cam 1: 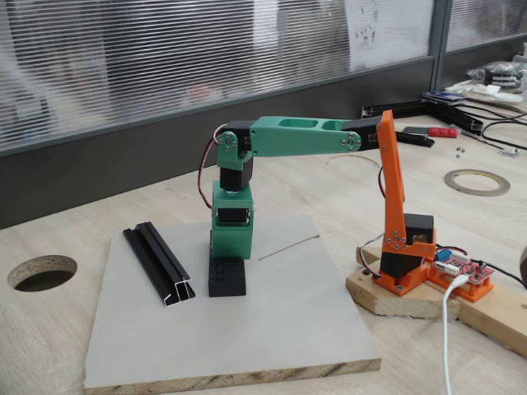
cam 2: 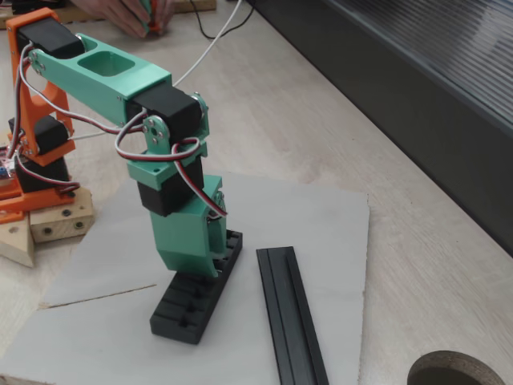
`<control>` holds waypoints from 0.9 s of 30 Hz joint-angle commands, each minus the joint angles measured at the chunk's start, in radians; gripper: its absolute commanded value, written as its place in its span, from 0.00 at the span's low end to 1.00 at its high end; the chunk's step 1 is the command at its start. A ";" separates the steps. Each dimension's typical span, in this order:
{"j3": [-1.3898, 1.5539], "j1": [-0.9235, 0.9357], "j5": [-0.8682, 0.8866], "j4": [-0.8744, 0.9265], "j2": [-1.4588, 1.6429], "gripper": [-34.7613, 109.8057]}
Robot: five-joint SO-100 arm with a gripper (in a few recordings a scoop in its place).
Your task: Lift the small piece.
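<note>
Broadly, set up on a pale wooden table (cam 1: 66, 222) with a grey board (cam 1: 272, 329) laid flat on top. Mounted on an orange base (cam 1: 395, 247) just off the board's right edge in a fixed view, a green arm (cam 1: 296, 136) stretched level across and then bent straight down at the wrist. Lying on the board, left of the arm's tip in that view, a long black rail (cam 1: 160, 263), near but apart from a black ribbed block (cam 1: 226, 280). Pointing down at the far end of that block, seemingly touching its top in both fixed views, the gripper (cam 2: 210, 261). Its fingers are partly shut. Cannot make out any other small piece; probably it is the block itself under the tips, though that is only a guess. Judged as the reach-and-grasp step, with no lift begun. Next, calls for a sure pinch on the black ribbed block itself, then a straight rise, slow enough to show whether anything comes up between the tips.
</note>
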 commanded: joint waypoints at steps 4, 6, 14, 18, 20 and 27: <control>0.005 0.021 -0.006 0.005 0.011 0.32; 0.005 0.017 -0.006 0.006 0.011 0.28; 0.005 0.009 -0.008 0.006 0.011 0.26; -0.002 0.017 -0.008 0.006 0.012 0.26; -0.006 0.020 -0.008 0.006 0.017 0.26; -0.008 0.021 -0.008 0.006 0.034 0.26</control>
